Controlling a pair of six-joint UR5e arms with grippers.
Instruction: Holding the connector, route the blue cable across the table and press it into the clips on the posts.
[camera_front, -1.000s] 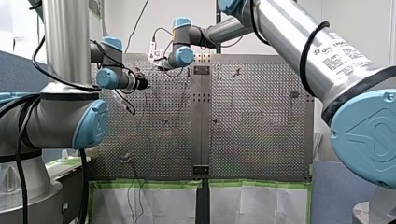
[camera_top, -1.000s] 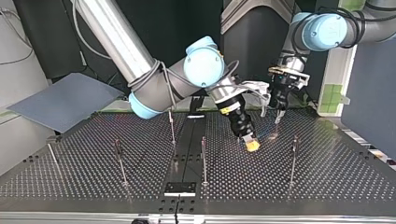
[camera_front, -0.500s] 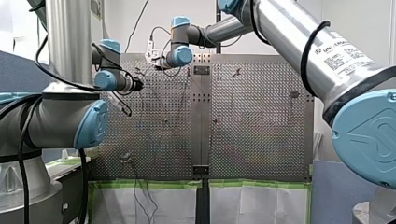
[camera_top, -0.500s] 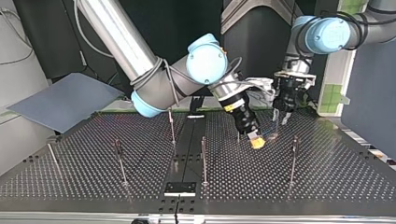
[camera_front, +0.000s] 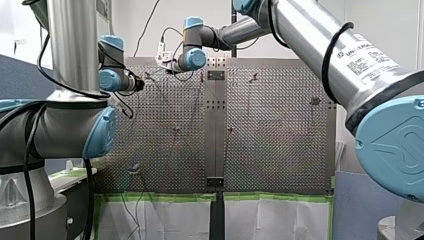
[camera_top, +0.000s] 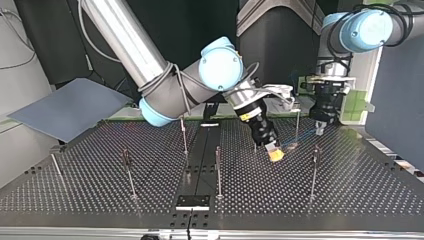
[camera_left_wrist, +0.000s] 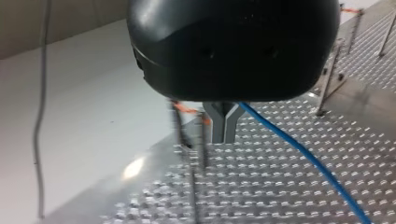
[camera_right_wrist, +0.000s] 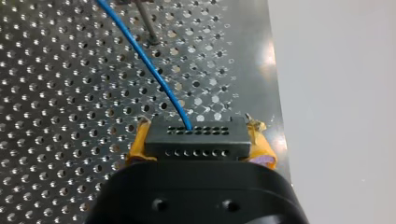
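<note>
Blue cable (camera_right_wrist: 154, 70) is running from the connector (camera_right_wrist: 196, 137), which our right gripper (camera_right_wrist: 198, 140) is pinching between yellow pads (camera_right_wrist: 140, 142), well above the table (camera_right_wrist: 56, 116). Our left gripper (camera_left_wrist: 223, 128) is clamping the cable between pressed-together metal fingers (camera_left_wrist: 217, 122), beside a post (camera_left_wrist: 180, 123). Risk, we are judging: a taut span pulling the connector askew or snagging that post.

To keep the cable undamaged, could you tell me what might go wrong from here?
1. The blue cable runs fairly straight from the connector in my right gripper to my left gripper; more pull could strain it at the connector or drag the connector from the jaws.
2. My left gripper hangs close beside a thin post and might knock or bend it.
</note>
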